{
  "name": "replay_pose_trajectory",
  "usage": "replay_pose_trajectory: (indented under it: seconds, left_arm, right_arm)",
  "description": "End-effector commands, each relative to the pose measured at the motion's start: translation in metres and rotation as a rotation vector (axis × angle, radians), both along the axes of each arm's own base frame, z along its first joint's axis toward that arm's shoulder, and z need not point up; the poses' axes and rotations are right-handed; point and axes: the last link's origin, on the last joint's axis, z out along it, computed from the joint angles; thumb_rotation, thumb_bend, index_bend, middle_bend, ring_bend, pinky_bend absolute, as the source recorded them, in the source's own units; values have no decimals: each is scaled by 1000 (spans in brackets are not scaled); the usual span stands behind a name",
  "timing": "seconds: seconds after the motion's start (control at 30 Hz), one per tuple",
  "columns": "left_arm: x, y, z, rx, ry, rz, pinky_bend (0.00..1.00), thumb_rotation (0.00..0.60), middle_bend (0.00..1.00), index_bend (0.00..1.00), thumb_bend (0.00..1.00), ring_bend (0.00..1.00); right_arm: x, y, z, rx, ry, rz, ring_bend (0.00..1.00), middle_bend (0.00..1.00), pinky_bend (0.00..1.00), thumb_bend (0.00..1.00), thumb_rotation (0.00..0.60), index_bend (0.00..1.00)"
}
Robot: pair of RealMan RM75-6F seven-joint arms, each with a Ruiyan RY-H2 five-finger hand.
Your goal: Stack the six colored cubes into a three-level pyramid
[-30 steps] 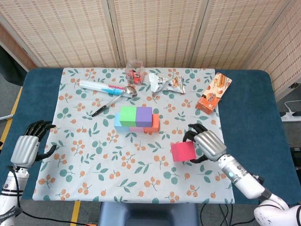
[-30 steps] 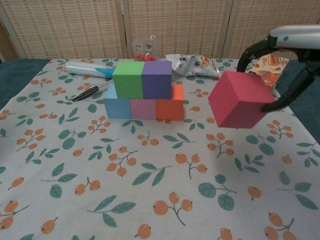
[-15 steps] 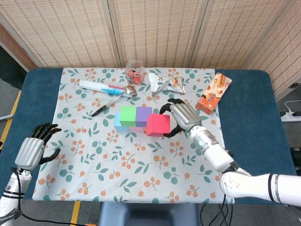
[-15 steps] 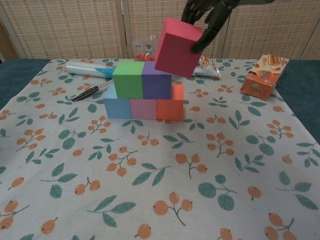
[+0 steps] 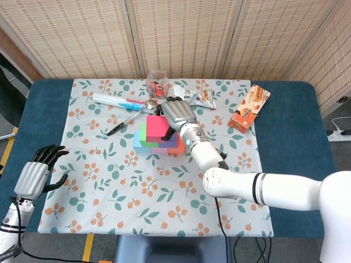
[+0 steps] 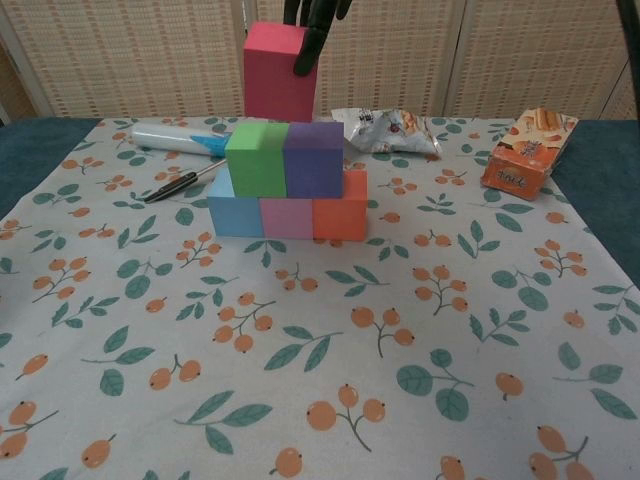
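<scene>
Now my left hand (image 5: 34,176) hangs over the left side of the worktop (image 5: 49,98). Its dark fingers (image 5: 48,153) are spread apart and hold nothing.

A blue cover lies on the worktop, and on top of it a white cloth (image 5: 109,181) with green leaves and orange berries. Woven straw-colored screens (image 5: 181,33) stand behind it.

On the cloth, going from the left, I see a white and blue tube (image 5: 118,101) and a shiny spoon (image 5: 149,106) with a black handle.

Then come the blocks, all with flat sides and sharp corners. On the bottom row sit a light blue cube (image 6: 234,212), a pink cube (image 6: 286,217) and an orange cube (image 6: 340,212), side by side and touching. A green cube (image 6: 256,158) and a purple cube (image 6: 314,158) sit on top of them.

My right hand (image 5: 176,112) holds the red cube (image 6: 277,82) from the right, just over the green and purple ones. I cannot tell if it touches them.

Farther back and right are a small clear jar (image 5: 158,82), a crinkly snack bag (image 5: 193,96) and an orange box (image 5: 249,107).
</scene>
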Motion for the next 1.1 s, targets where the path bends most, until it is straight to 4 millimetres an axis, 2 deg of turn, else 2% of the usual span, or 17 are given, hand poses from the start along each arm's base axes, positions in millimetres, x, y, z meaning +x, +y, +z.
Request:
replay_pose_trajectory:
  seconds: [0.03,0.47,1.1]
  left_arm:
    - [0,0,1,1,-4,4,138,600,157,241,326,100]
    - [0,0,1,2,-23,22,138,600,148,238,327,91]
    - [-4,-4,-1,0,-45,15,136,600,143,232,327,81]
  right_arm:
    - [-1,-5,-9,16,33,1,200,412,214,222,600,596]
    - [10,-23,-27,19,117,12,200,412,213,225,600,578]
    - [20,-13,-35,-20,142,-67,200,412,198,225,600,568]
